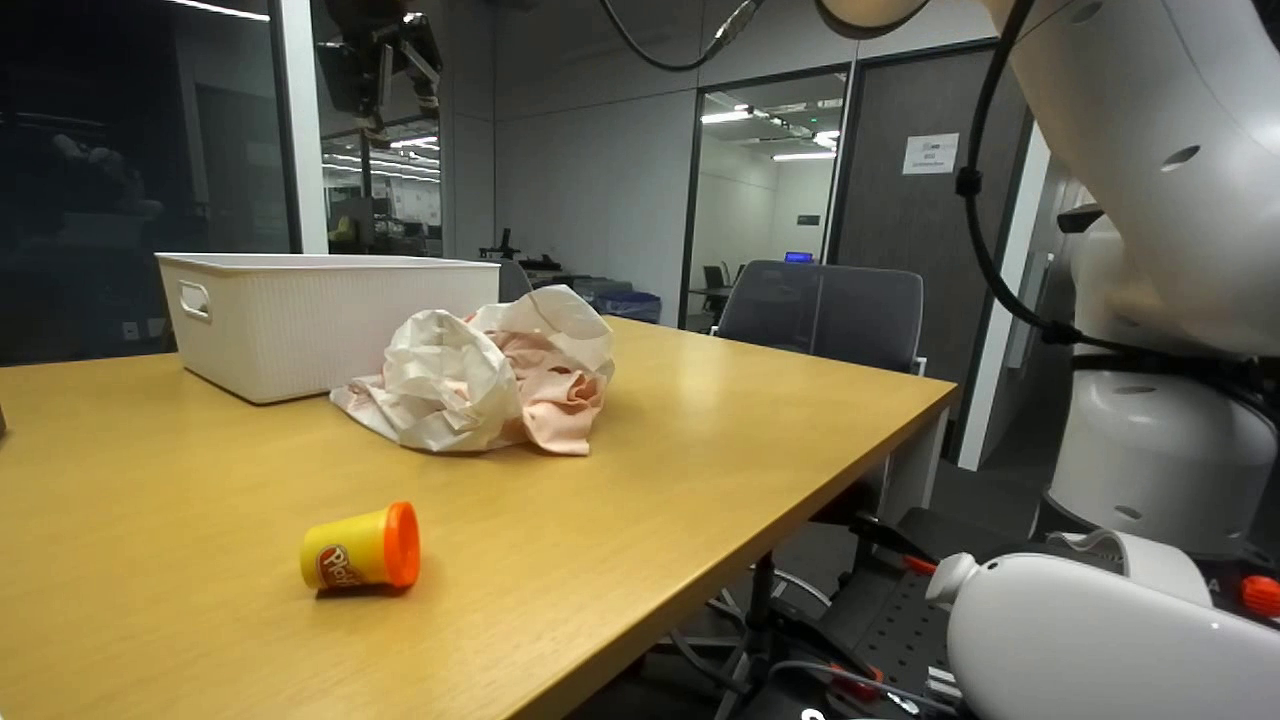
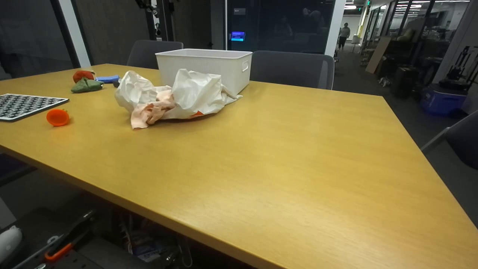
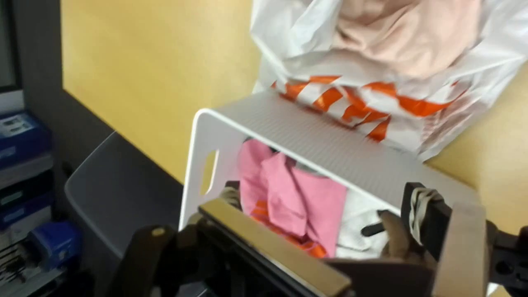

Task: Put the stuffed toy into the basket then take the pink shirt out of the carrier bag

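I see the shirt (image 2: 151, 112) crumpled in the bag (image 2: 198, 91), which hides part of it; in both exterior views its loose end points out, away from the basket (image 2: 229, 67), and its long axis is hard to make out. My gripper (image 3: 324, 198) hangs over the basket, fingers spread wide; a brown shape (image 3: 397, 235) by one finger is too blurred to name.

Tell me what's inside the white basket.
The wrist view shows pink cloth, something orange and white cloth inside; a brown shape is too blurred to name. The gripper covers part of the basket, and whatever lies under the cloth is hidden.
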You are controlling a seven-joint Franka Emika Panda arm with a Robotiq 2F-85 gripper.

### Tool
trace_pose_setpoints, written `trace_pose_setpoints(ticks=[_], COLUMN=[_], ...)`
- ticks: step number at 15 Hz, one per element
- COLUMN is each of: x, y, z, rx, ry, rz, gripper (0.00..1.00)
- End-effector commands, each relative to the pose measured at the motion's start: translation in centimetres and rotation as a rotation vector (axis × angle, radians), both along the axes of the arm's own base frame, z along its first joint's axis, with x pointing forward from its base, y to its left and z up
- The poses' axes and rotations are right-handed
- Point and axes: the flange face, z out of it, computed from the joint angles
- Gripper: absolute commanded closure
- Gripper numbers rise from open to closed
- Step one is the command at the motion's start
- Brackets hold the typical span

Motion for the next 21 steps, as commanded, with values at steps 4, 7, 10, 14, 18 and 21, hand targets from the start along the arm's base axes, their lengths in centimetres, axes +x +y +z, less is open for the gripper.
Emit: trace_pose_setpoints(ticks=[4, 7, 10, 14, 18, 21], x=[-5.4, -6.2, -6.5, -8.1, -10.0, -10.7], y=[-2.0, -3.6, -6.7, -11.5, -15.5, -17.0], z=[-6.8, -10.7, -13.8, -18.2, -21.1, -21.8], rx=[0.187, 0.217, 0.234, 0.286, 0.413, 0.467], ry=[0.246, 0.237, 0.186, 0.167, 0.196, 0.187], rz=[-0.179, -0.281, -0.367, -0.485, -0.581, -0.619], gripper=[0.0, 0.0, 0.0, 0.0, 0.0, 0.0])
